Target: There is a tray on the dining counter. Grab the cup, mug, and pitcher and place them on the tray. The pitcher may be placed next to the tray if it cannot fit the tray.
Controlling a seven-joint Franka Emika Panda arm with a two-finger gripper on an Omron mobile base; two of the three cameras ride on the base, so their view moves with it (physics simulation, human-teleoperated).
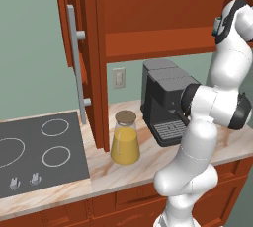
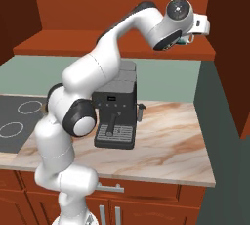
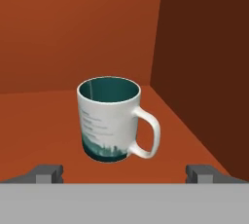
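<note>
The mug (image 3: 113, 119), white with a dark teal inside and band, stands upright on the floor of a red-brown upper cabinet (image 3: 44, 121). Its loop handle points to the right in the hand view. My gripper (image 3: 124, 173) is open just short of the mug, with one fingertip (image 3: 47, 173) on each side and nothing between them. In the right base view my hand (image 2: 195, 26) reaches high into the cabinet. The pitcher (image 1: 124, 139), clear glass with orange liquid and a brown lid, stands on the counter below. The tray, the cup and the dining counter are out of view.
A black coffee machine (image 1: 165, 100) stands on the marbled counter under the cabinet, right of the pitcher. The open cabinet door (image 1: 81, 58) with a long grey handle hangs left of the pitcher. A stovetop (image 1: 34, 152) lies further left. The cabinet's side wall (image 3: 204, 62) is close to the mug's handle.
</note>
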